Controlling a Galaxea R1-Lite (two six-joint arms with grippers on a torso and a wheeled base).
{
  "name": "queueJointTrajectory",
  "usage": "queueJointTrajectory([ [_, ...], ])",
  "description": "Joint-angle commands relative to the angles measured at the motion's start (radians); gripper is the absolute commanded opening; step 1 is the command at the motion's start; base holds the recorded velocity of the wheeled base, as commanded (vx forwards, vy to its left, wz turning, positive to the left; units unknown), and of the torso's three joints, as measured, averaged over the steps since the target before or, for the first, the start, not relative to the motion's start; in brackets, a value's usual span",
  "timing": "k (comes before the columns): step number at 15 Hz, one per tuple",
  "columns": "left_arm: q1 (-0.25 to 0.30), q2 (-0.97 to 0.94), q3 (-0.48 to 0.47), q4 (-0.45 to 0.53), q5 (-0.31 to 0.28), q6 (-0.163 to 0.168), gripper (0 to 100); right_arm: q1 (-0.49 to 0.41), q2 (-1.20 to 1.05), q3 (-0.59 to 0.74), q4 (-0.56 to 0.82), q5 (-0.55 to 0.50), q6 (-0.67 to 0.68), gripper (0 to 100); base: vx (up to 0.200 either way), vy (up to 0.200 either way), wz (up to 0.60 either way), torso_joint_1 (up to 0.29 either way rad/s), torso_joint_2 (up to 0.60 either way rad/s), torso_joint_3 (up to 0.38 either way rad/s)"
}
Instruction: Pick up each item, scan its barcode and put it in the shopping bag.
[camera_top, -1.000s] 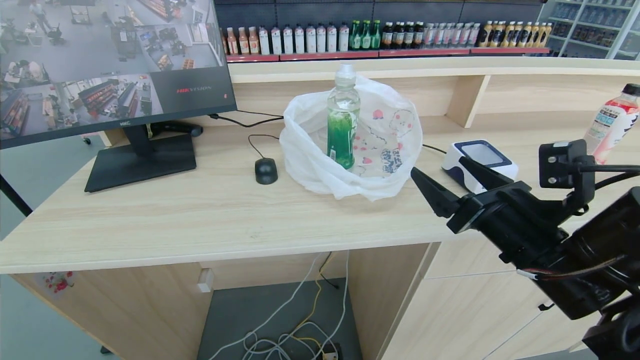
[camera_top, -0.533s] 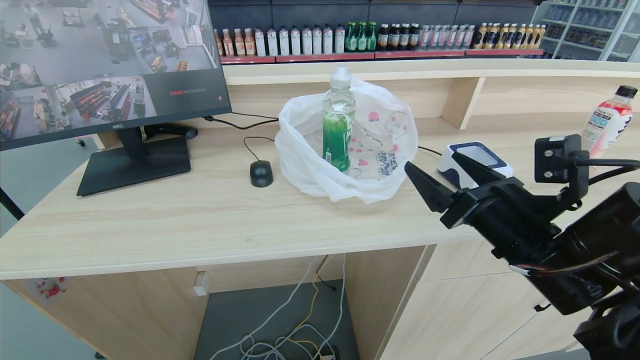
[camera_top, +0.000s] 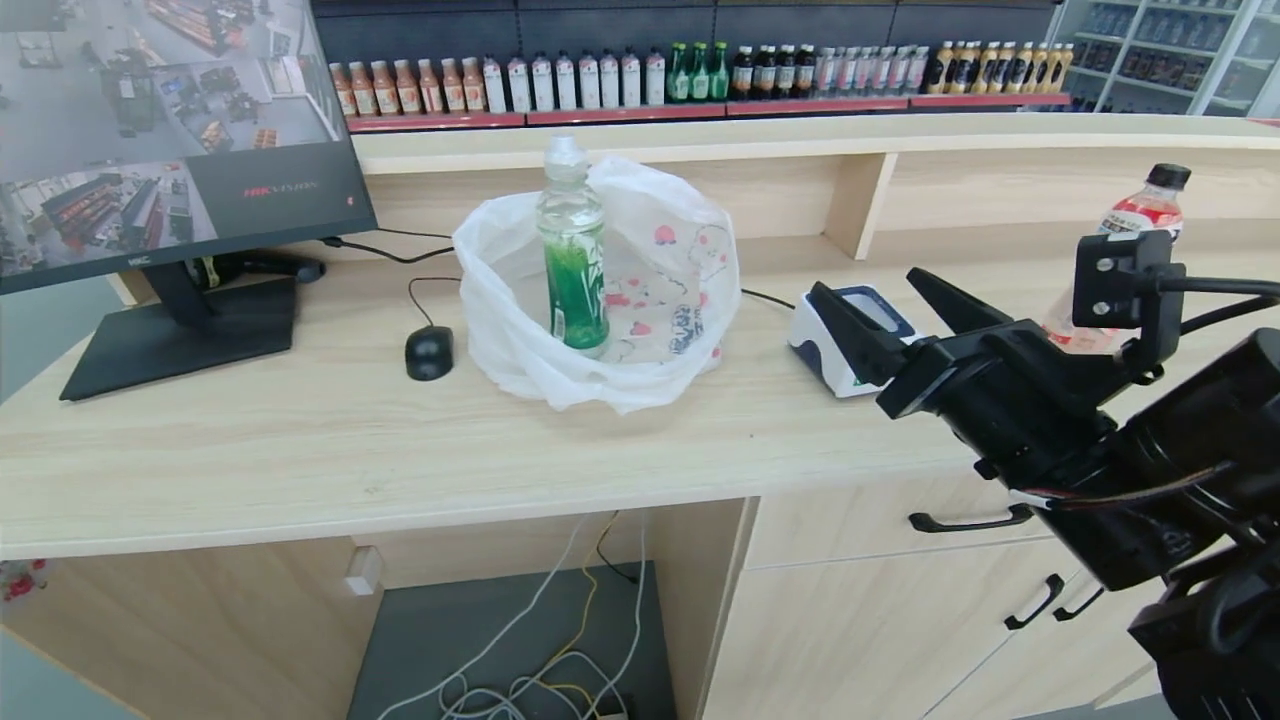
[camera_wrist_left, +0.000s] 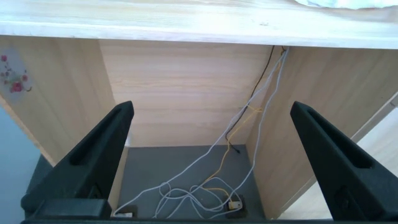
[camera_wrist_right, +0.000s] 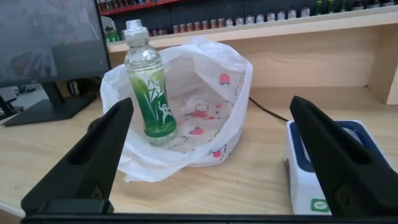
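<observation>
On the wooden counter (camera_top: 250, 440) sits the white shopping bag (camera_top: 510, 330), open at the top. A green bottle (camera_top: 572, 260) stands up straight inside it, and its cap pokes out above the rim. A black mouse (camera_top: 429, 352) lies just beside the bag, on the robot's left. Farther to the left is a big screen (camera_top: 150, 130).

The scanner (camera_top: 818, 352) sits on the counter on the other side of the bag, a little apart from it. The right gripper (camera_top: 872, 290) hangs in the air over the scanner. Its two black fingers are spread wide and hold nothing. A pink bottle (camera_top: 1135, 212) stands farther to the right, near the back ledge. The arm hides part of it, so it may be on the counter, but I cannot be sure.

The left gripper (camera_wrist_left: 211, 112) is down low, in front of the hollow space under the counter. Its fingers are spread wide too, with nothing between them. Loose wires (camera_wrist_left: 199, 196) lie on the floor beyond it.
</observation>
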Motion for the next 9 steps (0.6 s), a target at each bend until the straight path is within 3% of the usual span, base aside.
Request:
queueJointTrajectory([
  [1,0.000,0.000,0.000,0.000,0.000,-0.001,100,0.000,-0.009,0.006,-0.001,0.000,0.000,100,0.000,-0.200,0.00,0.002,0.01,0.012],
  [9,0.000,0.000,0.000,0.000,0.000,-0.008,100,-0.009,-0.019,0.092,-0.001,0.000,-0.003,100,0.000,-0.200,0.00,0.002,0.00,0.004],
])
